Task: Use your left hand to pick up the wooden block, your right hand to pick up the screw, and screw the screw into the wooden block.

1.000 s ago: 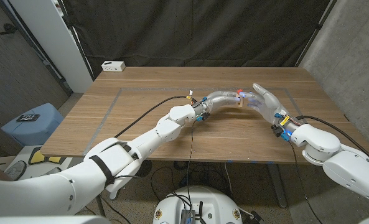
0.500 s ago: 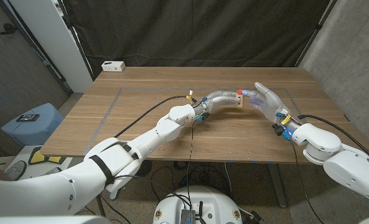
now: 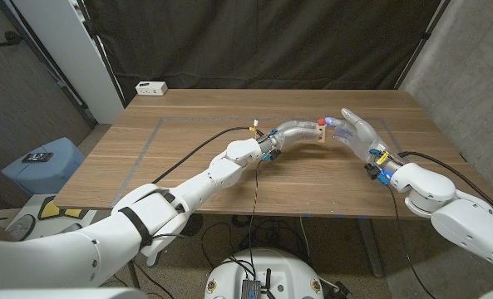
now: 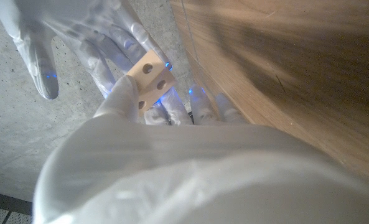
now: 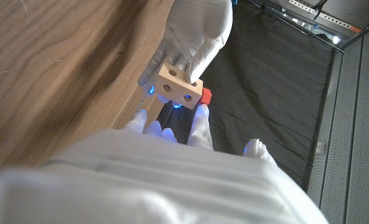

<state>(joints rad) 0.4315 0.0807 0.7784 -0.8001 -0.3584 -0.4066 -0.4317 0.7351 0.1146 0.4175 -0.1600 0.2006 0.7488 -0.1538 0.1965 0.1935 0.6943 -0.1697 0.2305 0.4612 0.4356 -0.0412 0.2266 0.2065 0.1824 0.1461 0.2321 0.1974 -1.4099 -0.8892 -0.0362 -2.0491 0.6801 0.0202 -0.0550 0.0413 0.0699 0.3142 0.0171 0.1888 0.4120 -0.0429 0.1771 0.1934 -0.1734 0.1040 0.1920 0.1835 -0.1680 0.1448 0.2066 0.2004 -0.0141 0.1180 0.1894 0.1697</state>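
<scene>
I am looking down at the wooden bench (image 3: 188,154), with the black curtain (image 3: 254,41) hanging behind its far edge and a small white box (image 3: 152,87) sitting at the far left corner. On the floor to the left a blue stool (image 3: 42,162) is standing with a dark device on top.

My left arm (image 3: 196,178) is reaching diagonally across the bench toward the middle, and my right arm (image 3: 446,203) is coming in from the right side. Both are meeting above the bench surface, right of centre.

My left hand (image 3: 294,131) is gripping the wooden block (image 3: 322,133); in the right wrist view the block (image 5: 180,88) is showing two round holes on the face turned toward that camera, with the left hand's fingers (image 5: 190,31) wrapping it from behind. In the left wrist view the block (image 4: 148,79) is sitting pinched between the left hand's fingertips.

My right hand (image 3: 357,133) is standing just beside the block with several fingers spread. The red-headed screw (image 3: 322,122) is showing at the block's top edge, and in the right wrist view its red head (image 5: 206,96) is lying against the block's side, next to my right fingertips (image 5: 200,121). The right hand is not pinching the screw.
</scene>
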